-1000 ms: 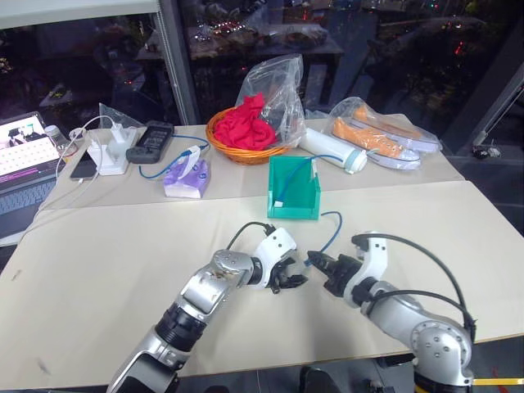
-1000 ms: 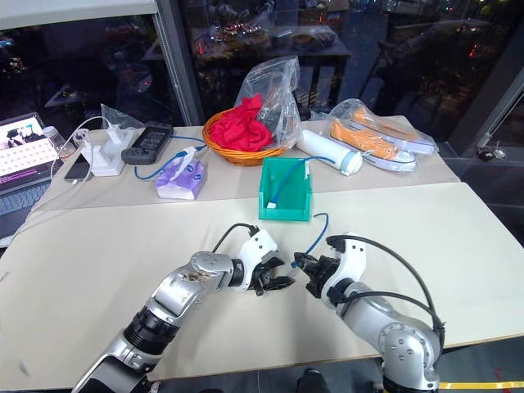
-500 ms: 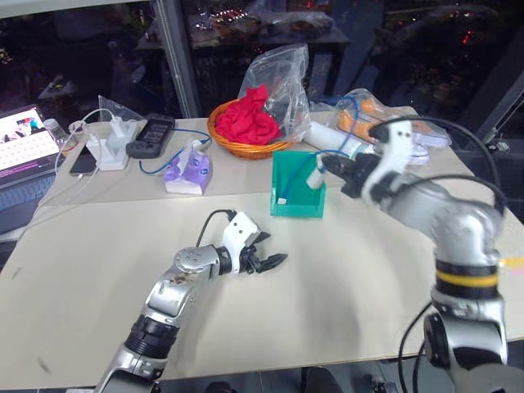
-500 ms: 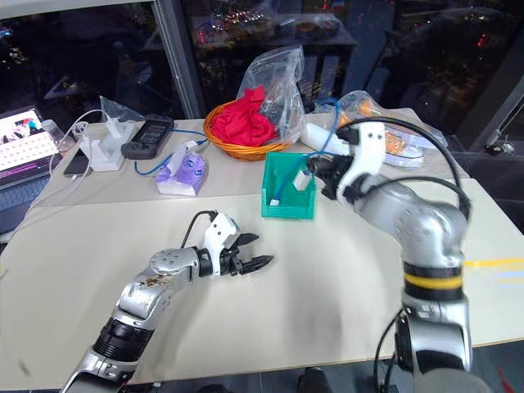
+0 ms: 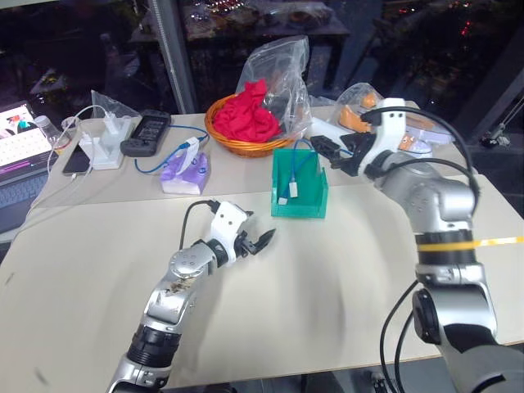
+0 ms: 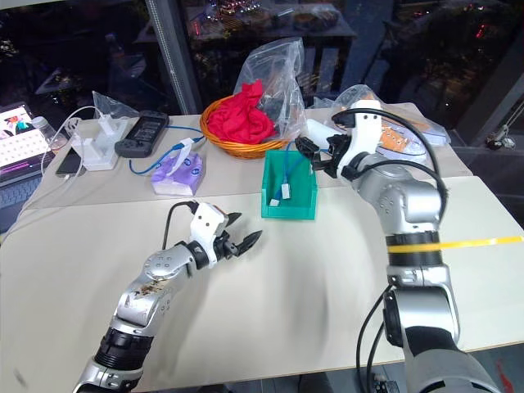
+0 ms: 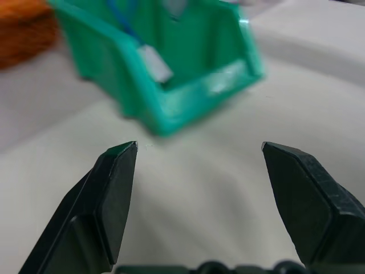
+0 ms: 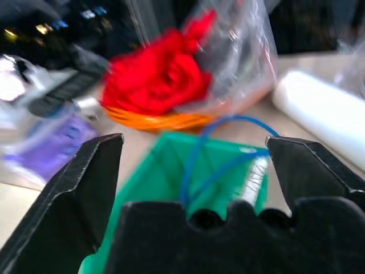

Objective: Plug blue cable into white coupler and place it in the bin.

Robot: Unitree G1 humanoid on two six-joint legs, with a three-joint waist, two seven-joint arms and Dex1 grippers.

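Observation:
The teal bin (image 5: 309,199) stands in the middle of the table. Inside it the blue cable (image 5: 295,167) curls up against the back wall. Its lower end sits in the white coupler (image 6: 285,191), which rests in the bin. My right gripper (image 5: 329,155) hovers above the bin's right side, open and empty. The right wrist view looks between its fingers (image 8: 91,171) down onto the cable (image 8: 201,149). My left gripper (image 5: 260,232) is open and empty above the table in front of the bin, pointing at it; the coupler (image 7: 155,61) is in its wrist view.
An orange woven basket (image 5: 225,144) with red cloth and a plastic bag stands behind the bin. A purple tissue pack (image 5: 187,174), a black device (image 5: 147,135), white chargers (image 5: 102,146) and a laptop lie to the left. A white roll (image 6: 321,131) and bagged shoes (image 5: 368,110) lie to the right.
My right gripper carried the cable and coupler up from the table's front to the bin, then opened; they now lie in the bin. My left gripper rose and turned toward the bin.

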